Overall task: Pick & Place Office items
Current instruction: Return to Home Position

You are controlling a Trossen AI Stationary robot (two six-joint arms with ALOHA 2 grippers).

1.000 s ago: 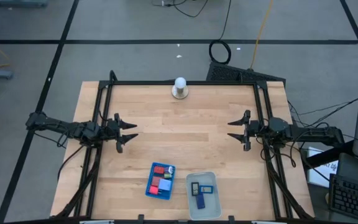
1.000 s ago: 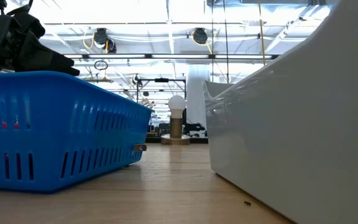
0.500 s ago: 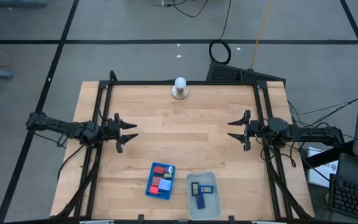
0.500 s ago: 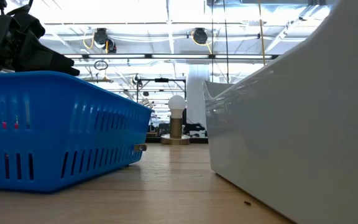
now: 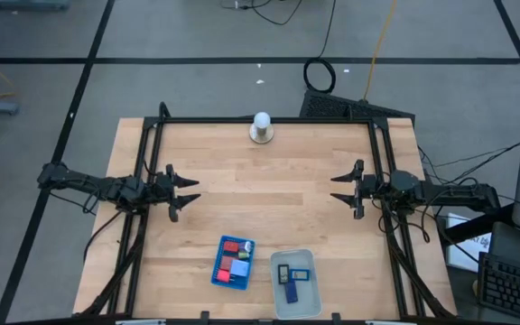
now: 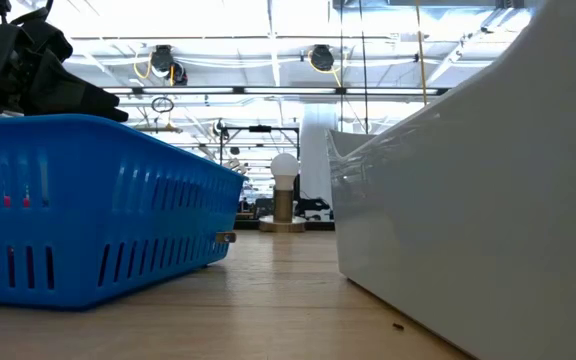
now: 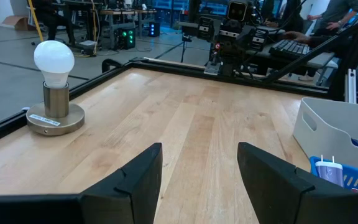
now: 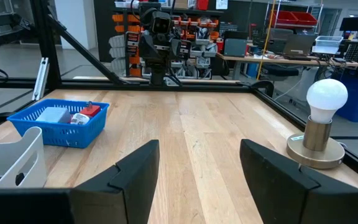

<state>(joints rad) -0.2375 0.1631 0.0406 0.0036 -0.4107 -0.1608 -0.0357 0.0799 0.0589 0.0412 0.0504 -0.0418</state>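
High view, left jaws spread over table (image 5: 260, 190), right jaws spread opposite, bulb-base label (image 7: 50, 122) unreadable.

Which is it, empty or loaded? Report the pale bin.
Loaded: in the high view the pale bin holds a black piece, a light blue piece and a dark blue piece.

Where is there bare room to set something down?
Bare: the middle of the table, between left gripper and right gripper, from white bulb to trays. Crowded: the near edge, where blue tray and clear tray sit side by side.
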